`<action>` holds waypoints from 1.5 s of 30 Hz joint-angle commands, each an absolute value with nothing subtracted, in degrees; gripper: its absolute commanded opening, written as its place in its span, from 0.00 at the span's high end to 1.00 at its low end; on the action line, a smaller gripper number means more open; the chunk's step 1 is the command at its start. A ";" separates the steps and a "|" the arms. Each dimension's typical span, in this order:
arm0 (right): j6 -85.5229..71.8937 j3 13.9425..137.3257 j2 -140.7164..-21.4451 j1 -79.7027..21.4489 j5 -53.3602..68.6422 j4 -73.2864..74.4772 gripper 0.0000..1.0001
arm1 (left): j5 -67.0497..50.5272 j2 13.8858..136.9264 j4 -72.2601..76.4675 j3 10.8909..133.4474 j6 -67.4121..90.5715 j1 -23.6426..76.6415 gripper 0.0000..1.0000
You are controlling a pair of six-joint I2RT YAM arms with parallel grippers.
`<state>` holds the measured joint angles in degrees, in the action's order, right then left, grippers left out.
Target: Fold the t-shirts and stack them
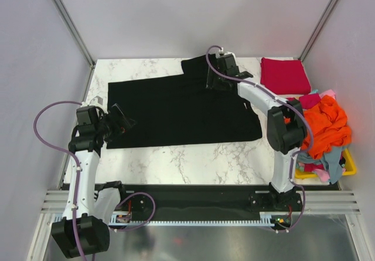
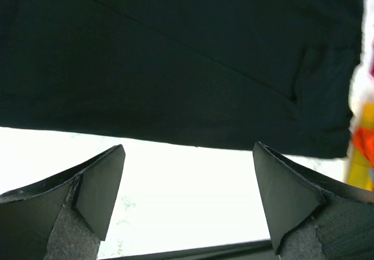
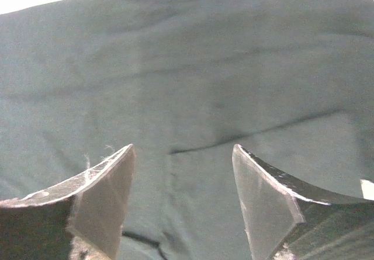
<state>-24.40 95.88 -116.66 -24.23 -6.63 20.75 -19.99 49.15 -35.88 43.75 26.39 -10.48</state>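
Note:
The large black t-shirt lies spread flat across the middle of the marble table. My left gripper is open and empty at the shirt's near left corner; in the left wrist view its fingers frame bare table just short of the black hem. My right gripper is open and empty above the shirt's far right part; in the right wrist view only black cloth lies under it. A folded crimson red t-shirt lies at the far right. Orange, pink and light blue shirts are heaped in the basket.
A yellow plastic basket stands at the right table edge, piled with shirts. Its yellow wall also shows in the left wrist view. White walls and metal frame posts enclose the table. Bare marble lies near the black shirt.

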 commanded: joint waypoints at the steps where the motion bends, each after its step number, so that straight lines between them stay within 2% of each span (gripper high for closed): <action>1: -24.33 87.86 -107.34 -22.15 -10.89 23.73 0.22 | -12.34 49.39 -36.98 44.29 25.13 -10.46 0.03; 2: -25.91 84.06 -101.57 -22.15 -13.60 23.82 0.21 | -5.69 50.70 -37.96 44.73 26.44 -10.46 0.02; 4: -30.21 70.76 -91.82 -22.15 -14.15 21.54 0.17 | -3.87 52.90 -38.23 45.09 27.68 -10.55 0.02; 10: -38.40 40.58 -76.13 -20.92 -11.26 14.17 0.15 | -12.56 62.49 -32.54 39.04 35.67 -10.72 0.06; 14: -38.59 34.98 -71.72 -16.36 -7.47 11.86 0.17 | -7.76 60.91 -27.60 32.97 40.33 -10.72 0.07; 22: -37.17 31.56 -70.48 -11.34 -9.50 12.31 0.19 | 3.06 57.48 -24.88 27.34 42.80 -10.72 0.06; 26: -37.53 30.41 -73.03 -11.07 -8.88 8.01 0.25 | 4.92 57.57 -21.10 23.92 44.03 -10.72 0.07; 29: -36.83 30.15 -75.76 -10.81 -8.88 6.42 0.36 | 3.78 58.18 -16.44 22.24 43.86 -10.72 0.07; 32: -36.39 30.76 -76.73 -10.81 -8.35 5.89 0.49 | 4.04 60.98 -15.82 23.02 44.12 -10.72 0.09; 33: -36.39 30.85 -76.73 -10.72 -8.44 5.80 0.61 | 3.96 61.69 -15.65 23.20 44.21 -10.72 0.10; 34: -36.30 30.85 -76.73 -10.72 -8.44 5.89 0.67 | 3.69 62.48 -14.77 23.55 44.38 -10.72 0.13; 35: -36.12 30.94 -76.73 -10.72 -8.35 5.89 0.70 | 3.43 63.10 -14.07 23.64 44.38 -10.64 0.21; 37: -36.04 30.94 -76.64 -10.72 -8.00 5.98 0.83 | 2.99 65.30 -13.10 23.82 44.38 -10.72 0.35; 40: -35.68 30.94 -75.50 -10.72 -7.91 7.03 1.00 | 2.20 67.41 -11.69 24.43 44.38 -10.72 0.80; 41: -35.68 30.94 -75.15 -10.72 -8.00 7.38 1.00 | 2.02 67.85 -11.08 24.52 44.38 -10.81 0.91; 42: -35.77 30.94 -74.71 -10.72 -8.00 7.73 1.00 | 1.85 68.20 -10.99 24.70 44.47 -10.81 0.98; 45: -35.60 31.03 -71.82 -10.72 -7.56 9.66 1.00 | 0.70 68.03 -12.64 25.40 44.21 -10.81 0.98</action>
<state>-35.99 30.87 -75.26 -10.96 -8.21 8.01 1.48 67.24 -11.31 24.82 43.94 -10.81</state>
